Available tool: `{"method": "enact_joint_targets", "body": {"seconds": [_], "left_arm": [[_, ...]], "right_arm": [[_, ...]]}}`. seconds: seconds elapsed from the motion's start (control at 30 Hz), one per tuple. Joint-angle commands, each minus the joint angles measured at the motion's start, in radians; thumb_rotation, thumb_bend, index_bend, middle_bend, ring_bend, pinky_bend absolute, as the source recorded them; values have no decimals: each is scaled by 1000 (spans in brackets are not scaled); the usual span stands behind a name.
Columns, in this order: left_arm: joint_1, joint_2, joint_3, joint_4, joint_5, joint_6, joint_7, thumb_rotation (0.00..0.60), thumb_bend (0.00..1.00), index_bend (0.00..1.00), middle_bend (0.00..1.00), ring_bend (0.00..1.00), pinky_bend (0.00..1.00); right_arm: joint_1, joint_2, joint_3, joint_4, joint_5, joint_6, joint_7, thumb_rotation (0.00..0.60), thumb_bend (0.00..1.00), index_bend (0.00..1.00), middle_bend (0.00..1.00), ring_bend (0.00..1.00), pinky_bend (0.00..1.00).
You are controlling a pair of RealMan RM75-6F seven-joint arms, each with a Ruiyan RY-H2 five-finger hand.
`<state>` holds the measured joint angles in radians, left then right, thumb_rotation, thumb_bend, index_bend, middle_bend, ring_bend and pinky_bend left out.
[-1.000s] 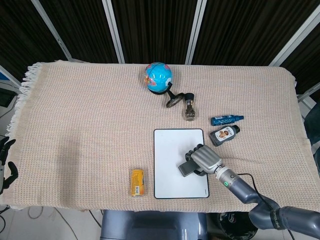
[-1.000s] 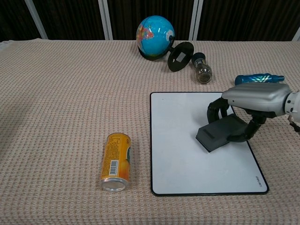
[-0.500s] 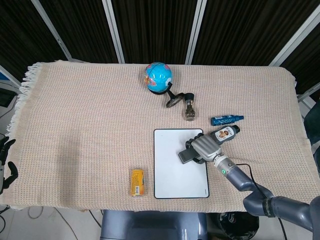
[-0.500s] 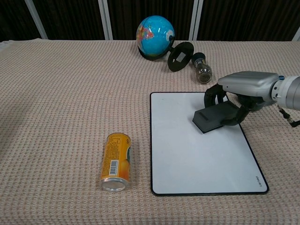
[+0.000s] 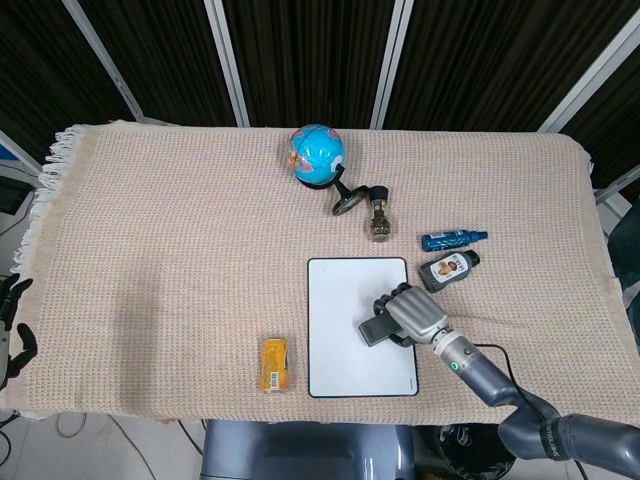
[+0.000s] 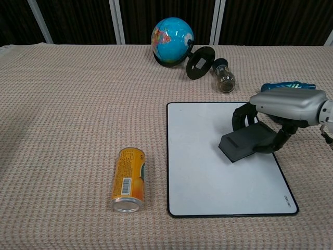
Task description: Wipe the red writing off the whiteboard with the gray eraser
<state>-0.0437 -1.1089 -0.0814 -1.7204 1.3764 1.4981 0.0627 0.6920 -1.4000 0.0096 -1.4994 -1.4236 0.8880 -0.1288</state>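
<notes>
The whiteboard (image 5: pixel 340 345) (image 6: pixel 208 177) lies flat on the cloth at the front right, and its surface looks plain white with no red writing that I can see. My right hand (image 5: pixel 412 315) (image 6: pixel 283 107) holds the gray eraser (image 5: pixel 378 328) (image 6: pixel 244 144) flat against the board's right half. Its fingers curl around the eraser's far side. My left hand (image 5: pixel 10 325) shows only at the left edge of the head view, off the table, with its fingers apart and nothing in them.
An orange drink can (image 5: pixel 275 364) (image 6: pixel 127 179) lies left of the board. Behind the board are a blue globe (image 5: pixel 317 154) (image 6: pixel 172 34) on a black stand, a small glass jar (image 5: pixel 379 222) (image 6: pixel 225 78), a blue bottle (image 5: pixel 453 239) (image 6: pixel 287 86) and a brown bottle (image 5: pixel 449 268).
My right hand slid the eraser up the board towards its far edge, then back down towards the middle. The board looks equally white throughout.
</notes>
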Motion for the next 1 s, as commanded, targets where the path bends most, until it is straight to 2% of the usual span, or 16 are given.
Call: {"method": "enact_joint_targets", "body": {"seconds": [0.03, 0.17, 0.33, 0.6, 0.8, 1.0], "left_arm": [[0, 0, 1, 0, 1, 0, 1, 600, 749, 119, 44, 0, 0], [1, 0, 0, -1, 2, 3, -1, 600, 749, 119, 44, 0, 0], [1, 2, 0, 0, 2, 2, -4, 600, 749, 119, 44, 0, 0], [2, 3, 1, -2, 7, 5, -6, 600, 749, 119, 44, 0, 0], [1, 0, 1, -1, 9, 7, 0, 600, 748, 119, 44, 0, 0], [2, -4, 1, -2, 10, 11, 6, 600, 749, 119, 44, 0, 0]], "right_arm": [[-18, 15, -23, -36, -23, 20, -22, 600, 418, 513, 464, 408, 287], [-26, 24, -36, -52, -39, 30, -45, 600, 418, 513, 464, 408, 287], [-37, 66, -14, -72, -30, 64, -48, 600, 418, 513, 463, 408, 287], [-48, 203, -13, -76, 8, 34, 15, 600, 417, 513, 459, 407, 286], [-75, 248, -35, -15, 31, 3, 107, 600, 418, 513, 447, 397, 285], [-101, 206, -54, 102, 43, -20, 162, 600, 418, 512, 446, 393, 279]]}}
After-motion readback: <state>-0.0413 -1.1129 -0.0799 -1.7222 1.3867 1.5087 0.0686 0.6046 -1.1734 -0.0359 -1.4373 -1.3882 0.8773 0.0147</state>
